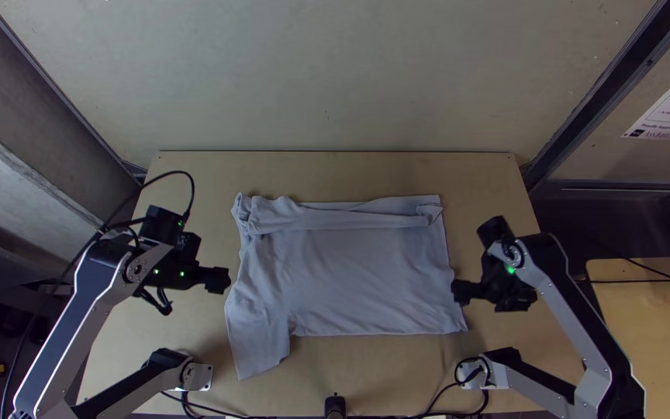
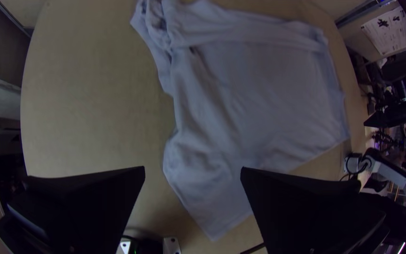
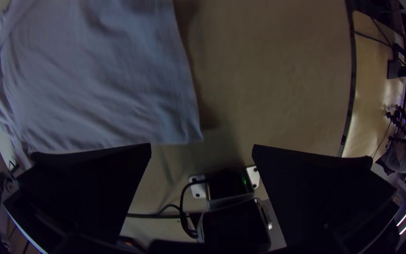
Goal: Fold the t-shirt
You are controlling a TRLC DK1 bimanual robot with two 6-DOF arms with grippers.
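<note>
Light wood is making up the surface [image 1: 335,172], running beneath everything I am working over. My two silver-grey arms are reaching in from the near corners, left arm [image 1: 67,330] and right arm [image 1: 587,310] bending at black joints. Pale grey-blue t-shirt [image 1: 358,283] is lying across the middle of the surface, between my grippers; body spreading mostly flat, light wrinkles running through it. My left gripper [image 1: 220,279] is hanging beside the shirt's left edge, its jaws standing wide apart, holding nothing. My right gripper [image 1: 461,292] is hovering by the right edge, jaws likewise parting wide, gripping nothing. Far edge: a long folded strip [image 1: 350,219] is lying along it. Near left: a sleeve [image 1: 256,349] is jutting toward the near side. Far left corner: a small bunch of cloth [image 1: 256,213] is crumpling up.
</note>
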